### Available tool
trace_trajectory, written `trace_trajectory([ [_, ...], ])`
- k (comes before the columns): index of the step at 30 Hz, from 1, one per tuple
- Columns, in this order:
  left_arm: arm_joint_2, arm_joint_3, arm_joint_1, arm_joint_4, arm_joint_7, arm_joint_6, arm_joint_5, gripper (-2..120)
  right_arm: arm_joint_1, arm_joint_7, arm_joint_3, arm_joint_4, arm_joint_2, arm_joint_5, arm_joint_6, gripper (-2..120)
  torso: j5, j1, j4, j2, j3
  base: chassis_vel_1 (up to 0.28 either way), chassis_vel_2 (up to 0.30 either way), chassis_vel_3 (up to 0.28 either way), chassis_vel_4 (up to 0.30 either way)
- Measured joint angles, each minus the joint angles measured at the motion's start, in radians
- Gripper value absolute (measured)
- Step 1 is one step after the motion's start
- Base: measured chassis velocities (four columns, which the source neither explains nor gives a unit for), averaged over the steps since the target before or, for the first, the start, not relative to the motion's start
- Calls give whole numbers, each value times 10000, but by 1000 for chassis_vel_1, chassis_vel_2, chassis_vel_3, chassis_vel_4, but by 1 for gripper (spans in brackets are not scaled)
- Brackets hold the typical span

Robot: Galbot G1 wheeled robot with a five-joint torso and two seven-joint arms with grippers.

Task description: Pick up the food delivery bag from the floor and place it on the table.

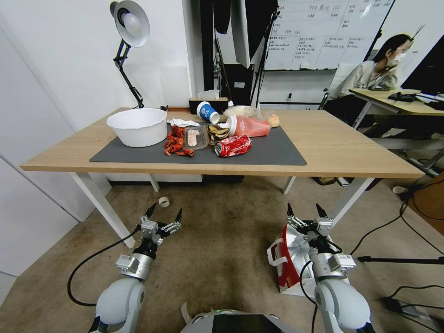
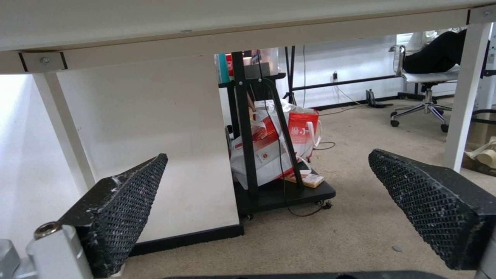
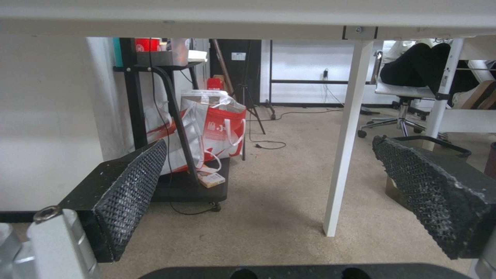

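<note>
On the tabletop (image 1: 342, 152) we see a mat (image 1: 277, 152) lying toward the left and centre. A bowl (image 1: 137, 126) sits at the mat's left end; a can (image 1: 232, 145) lies near its front edge, with a bottle (image 1: 247, 126) on its side just behind. A lamp (image 1: 129, 27) stands at the back left corner. On the floor (image 1: 222, 259) before the front edge, the food delivery bag (image 1: 289, 263) rests near the front right leg, under our right end effector (image 1: 305, 213); our left end effector (image 1: 164, 212) hangs well apart to the left.
</note>
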Motion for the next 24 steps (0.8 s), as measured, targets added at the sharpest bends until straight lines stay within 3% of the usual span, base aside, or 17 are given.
trace_trajectory([
  [24, -15, 61, -68, 164, 21, 20, -2, 100, 122, 79, -14, -178, -121, -7, -187, 100, -1, -217, 0, -954, -739, 0, 0, 0, 0],
])
